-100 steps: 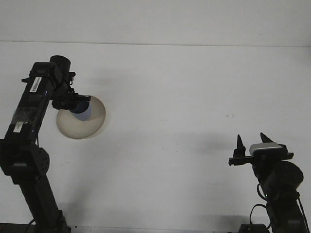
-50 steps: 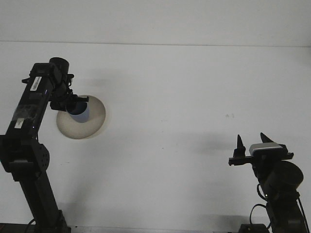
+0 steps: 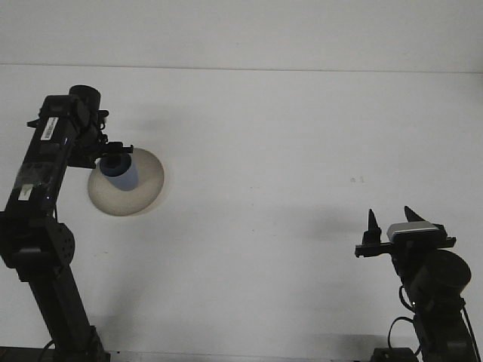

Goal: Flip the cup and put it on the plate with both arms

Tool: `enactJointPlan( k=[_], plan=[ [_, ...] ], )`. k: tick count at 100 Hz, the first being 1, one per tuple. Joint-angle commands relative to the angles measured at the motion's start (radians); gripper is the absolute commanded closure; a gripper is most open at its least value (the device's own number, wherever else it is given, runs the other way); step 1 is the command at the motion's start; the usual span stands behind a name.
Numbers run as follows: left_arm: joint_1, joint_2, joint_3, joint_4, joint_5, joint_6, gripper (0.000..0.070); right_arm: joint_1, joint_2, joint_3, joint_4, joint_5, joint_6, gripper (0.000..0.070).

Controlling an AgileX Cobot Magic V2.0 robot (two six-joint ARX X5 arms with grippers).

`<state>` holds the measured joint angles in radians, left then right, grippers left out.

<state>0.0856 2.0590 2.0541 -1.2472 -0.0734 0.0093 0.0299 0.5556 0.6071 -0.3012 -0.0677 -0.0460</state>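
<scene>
the blue cup [image 3: 121, 175] is seen set on the plate [image 3: 143, 188]; the left claw [image 3: 113, 153] is spread at its rim; withdrawal is judged left. the right claw [image 3: 389, 219], spread, is parked well apart.

Nothing readable here
The left arm [image 3: 47, 162] has two small white stickers on its black casing, but the print on them is way too tiny and blurry to make out, no brands or numbers anywhere else
</scene>
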Motion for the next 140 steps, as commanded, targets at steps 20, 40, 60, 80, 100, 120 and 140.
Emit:
enactJointPlan(
  k=[20, 40, 60, 80, 100, 120, 140],
  plan=[
    [0.005, -0.103, 0.028, -0.010, 0.035, -0.014, 0.0231, 0.002, 0.002, 0.011, 0.010, 0.006, -0.007, 0.0206],
    [0.005, -0.220, 0.026, -0.015, 0.133, -0.013, 0.0233, 0.002, 0.002, 0.011, 0.010, 0.016, -0.007, 0.0206],
    [-0.004, -0.360, -0.020, -0.011, 0.135, -0.019, 0.0236, 0.002, 0.002, 0.011, 0.010, 0.016, -0.007, 0.0206],
    [-0.010, -0.584, -0.247, 0.129, 0.134, -0.032, 0.0236, 0.002, 0.002, 0.011, 0.010, 0.016, -0.007, 0.0206],
    [-0.032, -0.856, -0.574, 0.355, 0.134, -0.051, 0.0236, 0.002, 0.002, 0.011, 0.010, 0.016, -0.006, 0.0206],
    [-0.049, -1.120, -0.874, 0.561, 0.134, -0.051, 0.0236, 0.002, 0.002, 0.011, 0.010, 0.016, -0.006, 0.0206],
    [-0.049, -1.369, -1.147, 0.746, 0.134, -0.047, 0.0236, 0.002, 0.002, 0.011, 0.010, 0.016, -0.003, 0.0206]
  ],
)
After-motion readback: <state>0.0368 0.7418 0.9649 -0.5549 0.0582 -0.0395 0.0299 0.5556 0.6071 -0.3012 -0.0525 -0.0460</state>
